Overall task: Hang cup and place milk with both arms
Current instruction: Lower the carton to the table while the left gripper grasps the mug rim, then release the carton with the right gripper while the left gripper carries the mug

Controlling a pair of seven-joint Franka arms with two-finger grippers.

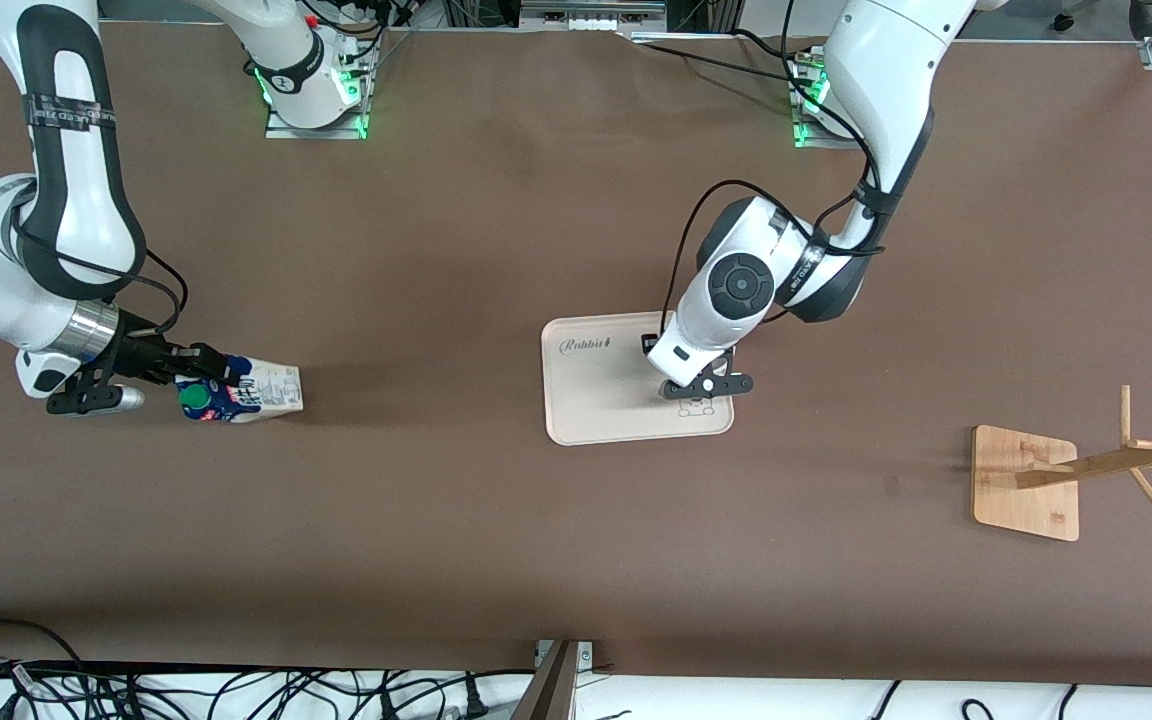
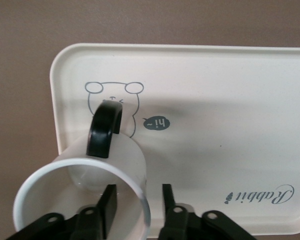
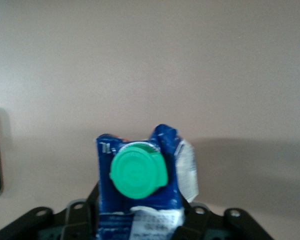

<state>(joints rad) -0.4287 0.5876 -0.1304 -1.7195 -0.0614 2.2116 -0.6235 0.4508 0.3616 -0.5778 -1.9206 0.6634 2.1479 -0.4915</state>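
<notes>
The white cup (image 2: 132, 156) with a black loop handle (image 2: 105, 129) stands on the cream tray (image 2: 230, 100). My left gripper (image 2: 137, 200) is open, with one finger inside the cup and one outside, astride its wall. In the front view the left gripper (image 1: 701, 385) is over the tray (image 1: 596, 400), and the hand hides the cup. My right gripper (image 1: 201, 372) is shut on the milk (image 1: 256, 390), a blue-topped carton with a green cap. The carton is roughly upright low at the right arm's end of the table. It fills the right wrist view (image 3: 165, 145) between the right gripper's (image 3: 137, 225) fingers.
A wooden cup rack (image 1: 1026, 480) with slanted pegs stands at the left arm's end of the table, nearer to the front camera than the tray. The tray has a bear drawing (image 2: 112, 95). Brown tabletop lies between the milk and the tray.
</notes>
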